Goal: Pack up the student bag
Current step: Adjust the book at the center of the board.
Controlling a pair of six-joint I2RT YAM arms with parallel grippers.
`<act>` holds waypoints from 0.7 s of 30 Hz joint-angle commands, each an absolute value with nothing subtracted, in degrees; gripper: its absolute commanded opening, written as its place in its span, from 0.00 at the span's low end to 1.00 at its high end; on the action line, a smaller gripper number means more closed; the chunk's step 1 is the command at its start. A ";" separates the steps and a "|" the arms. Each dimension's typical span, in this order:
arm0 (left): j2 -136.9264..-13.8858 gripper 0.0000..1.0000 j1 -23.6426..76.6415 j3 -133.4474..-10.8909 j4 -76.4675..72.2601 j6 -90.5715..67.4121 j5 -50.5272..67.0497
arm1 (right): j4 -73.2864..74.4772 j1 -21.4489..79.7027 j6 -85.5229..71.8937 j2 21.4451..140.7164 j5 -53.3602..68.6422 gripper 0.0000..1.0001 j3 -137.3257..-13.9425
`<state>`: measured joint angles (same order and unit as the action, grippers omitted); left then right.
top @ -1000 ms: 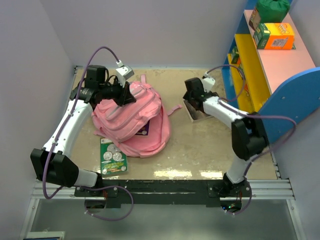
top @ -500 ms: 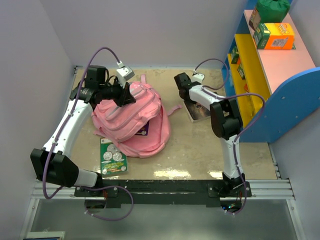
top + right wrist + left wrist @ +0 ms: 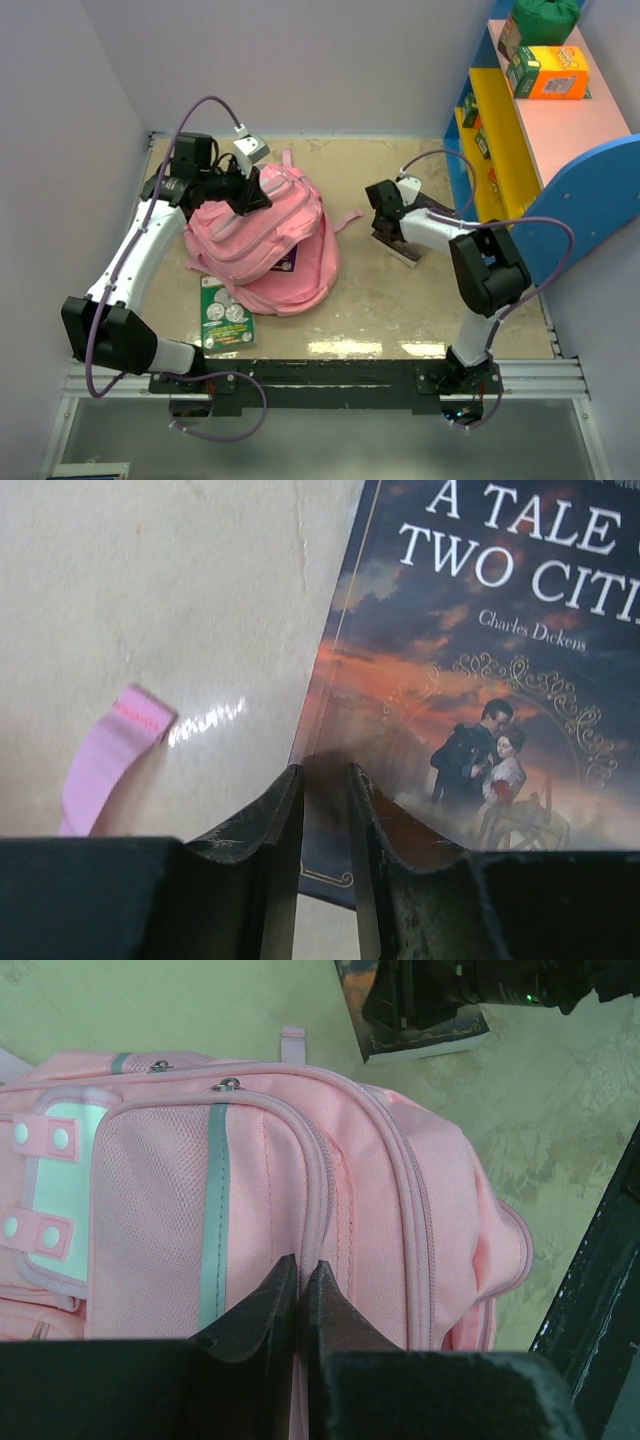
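Crowding the right edge of the table [image 3: 400, 310], a blue, yellow and pink shelf unit [image 3: 520, 160] is being seen with an orange carton [image 3: 548, 72] and a green bundle [image 3: 545, 18] borne on its top board. A green printed card [image 3: 226, 312] is lying flat at the near left, right at the near edge of the student bag [image 3: 270, 235]. The bag is being kept slumped on the left half of the table, well apart from the shelf unit. A loose pink strap end [image 3: 348, 218] is trailing from it toward the right arm. A dark purple edge [image 3: 287, 260] is showing at the bag's front fold; whether it is inside cannot be told.

The bag's top is being pinched by the left gripper [image 3: 252, 190], whose jaws are pressed almost together on the pink fabric beside a zip seam. A paperback book [image 3: 480, 630], titled A Tale of Two Cities, is lying under the right gripper [image 3: 325, 775]. Its jaws are part open over the cover's edge, and the paperback book is lying on the table between bag and shelf unit.
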<state>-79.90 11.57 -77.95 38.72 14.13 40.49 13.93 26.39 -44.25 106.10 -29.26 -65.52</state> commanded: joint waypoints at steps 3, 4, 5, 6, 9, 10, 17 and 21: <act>-77.26 0.00 10.72 -80.16 34.45 15.29 42.28 | 15.65 32.77 -47.11 102.14 -14.96 0.27 -52.66; -77.17 0.00 10.72 -80.33 34.63 15.47 42.28 | 15.04 33.39 -47.72 101.26 -13.64 0.27 -51.60; -77.17 0.00 10.72 -80.42 34.72 15.38 42.28 | 15.12 34.09 -48.16 100.64 -13.71 0.27 -50.11; -77.17 0.00 10.81 -80.51 34.80 15.47 42.28 | 15.55 34.97 -48.86 99.16 -13.88 0.28 -49.75; -77.17 0.00 10.81 -80.77 34.89 15.21 42.63 | 18.45 34.89 -49.39 95.73 -16.86 0.36 -49.74; -77.17 0.00 10.72 -80.95 34.89 15.03 42.89 | 20.98 34.72 -49.39 93.19 -18.44 0.39 -50.44; -76.90 0.00 10.72 -81.12 35.16 14.94 43.15 | 28.21 25.79 -47.20 84.99 -28.48 0.56 -56.16; -76.90 0.00 10.81 -80.95 34.98 14.85 43.50 | 26.20 19.17 -42.82 85.51 -27.43 0.61 -54.76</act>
<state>-79.90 11.57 -77.97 38.94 14.33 40.58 24.64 24.64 -46.48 86.00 -24.99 -53.89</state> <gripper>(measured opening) 0.103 0.592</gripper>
